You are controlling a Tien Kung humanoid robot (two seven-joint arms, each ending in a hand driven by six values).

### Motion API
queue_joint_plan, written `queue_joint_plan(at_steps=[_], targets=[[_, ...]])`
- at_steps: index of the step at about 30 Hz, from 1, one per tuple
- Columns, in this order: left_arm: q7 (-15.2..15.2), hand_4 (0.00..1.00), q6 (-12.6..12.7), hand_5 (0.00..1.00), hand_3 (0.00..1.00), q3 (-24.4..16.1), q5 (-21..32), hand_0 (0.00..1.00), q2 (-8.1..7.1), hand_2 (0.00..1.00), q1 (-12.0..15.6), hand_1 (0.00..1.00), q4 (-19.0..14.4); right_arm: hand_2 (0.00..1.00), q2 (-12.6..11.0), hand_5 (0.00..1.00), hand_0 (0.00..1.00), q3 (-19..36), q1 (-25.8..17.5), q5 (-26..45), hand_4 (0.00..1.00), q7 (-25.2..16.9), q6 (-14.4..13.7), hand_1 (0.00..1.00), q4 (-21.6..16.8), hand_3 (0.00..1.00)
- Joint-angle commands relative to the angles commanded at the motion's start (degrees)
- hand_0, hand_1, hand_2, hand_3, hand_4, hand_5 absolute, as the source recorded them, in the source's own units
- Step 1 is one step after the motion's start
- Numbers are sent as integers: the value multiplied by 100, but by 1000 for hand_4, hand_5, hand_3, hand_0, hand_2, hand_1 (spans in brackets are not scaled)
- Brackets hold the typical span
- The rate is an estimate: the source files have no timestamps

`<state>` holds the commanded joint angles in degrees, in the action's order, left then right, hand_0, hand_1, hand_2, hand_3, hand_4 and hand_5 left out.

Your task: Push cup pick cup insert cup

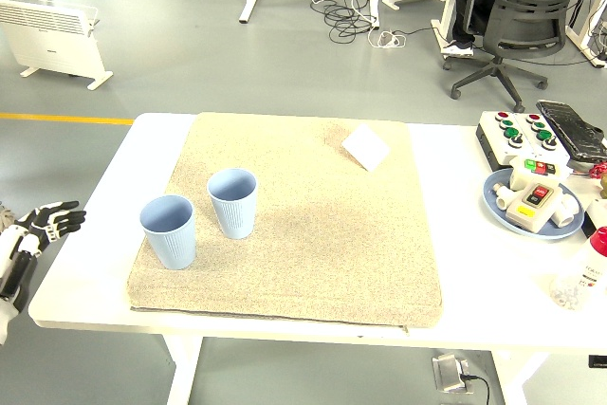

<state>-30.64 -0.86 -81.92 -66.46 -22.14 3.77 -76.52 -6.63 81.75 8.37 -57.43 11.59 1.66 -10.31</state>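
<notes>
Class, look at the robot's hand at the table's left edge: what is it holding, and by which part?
Nothing. The left hand hangs off the table's edge, apart from both cups.

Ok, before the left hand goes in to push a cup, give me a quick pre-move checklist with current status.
1. Both cups upright: near cup and far cup stand mouth up on the beige mat. Ok.
2. Cups apart, not nested: a narrow gap shows between them. Ok.
3. Left hand empty, off the table's left edge, fingers relaxed. Ok.
4. Path from hand to near cup: nothing in between. Ok.
5. White card lies far from the cups. Ok.
6. Right hand: out of view. Cannot tell.
</notes>
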Motion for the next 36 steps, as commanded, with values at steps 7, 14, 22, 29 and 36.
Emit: queue_joint_plan(at_steps=[7,14,22,29,36], targets=[[-228,615,167,998,609,181,-137,588,126,611,146,613,-44,790,-2,540,789,-27,-11,-23,165,2,1,730,0,594],[-193,610,140,998,593,487,-492,555,213,603,47,596,8,787,8,535,788,-59,21,-35,159,8,-1,726,0,591],[-40,604,26,998,591,791,-321,555,308,603,-91,596,99,786,24,533,787,-87,-58,-49,157,22,-10,725,0,590],[90,593,-70,998,589,974,-268,559,311,603,-176,596,202,780,20,533,787,-110,-126,-22,157,31,-8,724,0,590],[199,580,-160,998,590,1179,-316,566,323,610,-537,604,391,781,29,531,786,-110,-153,-44,156,33,-17,724,0,590]])
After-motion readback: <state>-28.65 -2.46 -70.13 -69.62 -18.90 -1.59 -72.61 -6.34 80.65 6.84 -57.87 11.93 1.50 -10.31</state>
